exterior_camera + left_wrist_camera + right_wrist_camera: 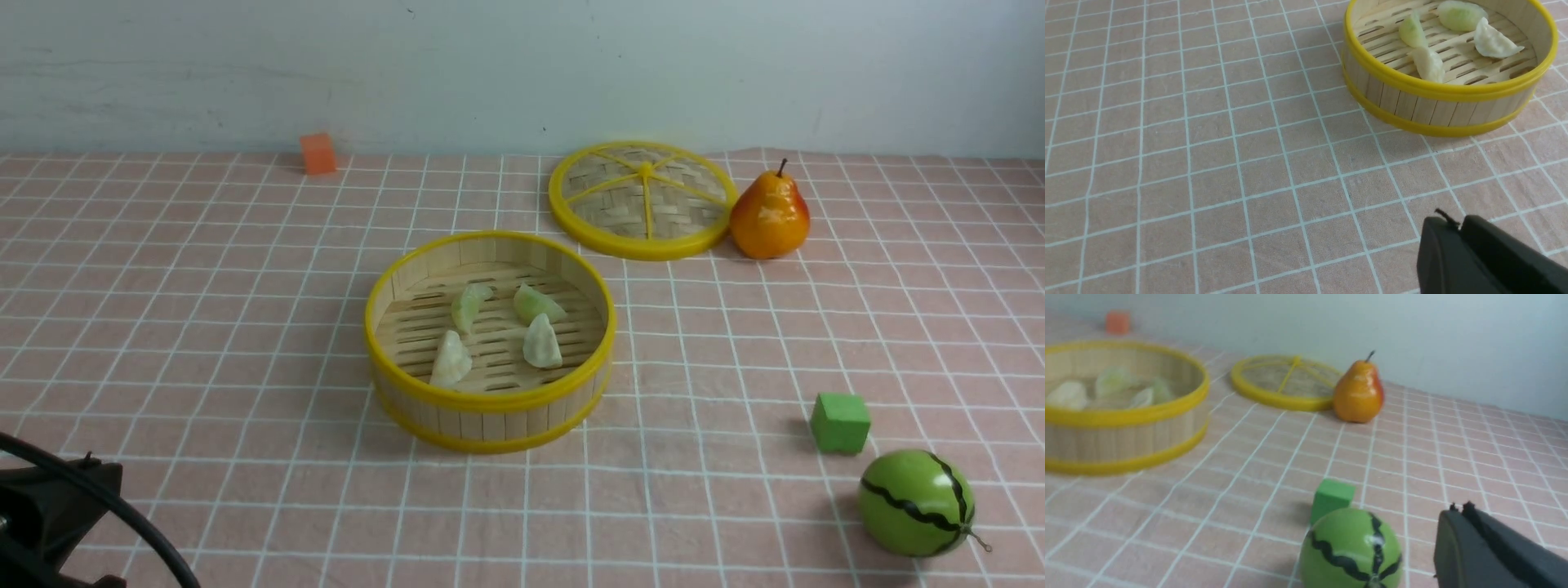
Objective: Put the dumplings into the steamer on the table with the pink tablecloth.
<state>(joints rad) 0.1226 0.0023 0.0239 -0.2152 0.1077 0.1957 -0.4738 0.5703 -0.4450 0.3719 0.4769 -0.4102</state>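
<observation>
The steamer [490, 404] stands mid-table on the pink tablecloth [204, 327]. Several dumplings lie on its slatted floor, among them a pale green one [470, 304] and a cream one [451, 360]. The steamer [1437, 106] and its dumplings, such as this one [1494, 43], also show in the left wrist view, and the steamer [1122, 416] in the right wrist view. My left gripper [1458, 222] is shut and empty, high over the cloth, apart from the steamer. My right gripper [1458, 507] is shut and empty beside the toy watermelon [1351, 551].
The flat woven lid [642, 200] lies at the back with a pear [770, 216] touching its right side. A green cube [840, 422] and the watermelon [916, 503] sit front right. An orange cube [317, 153] is at the far left by the wall.
</observation>
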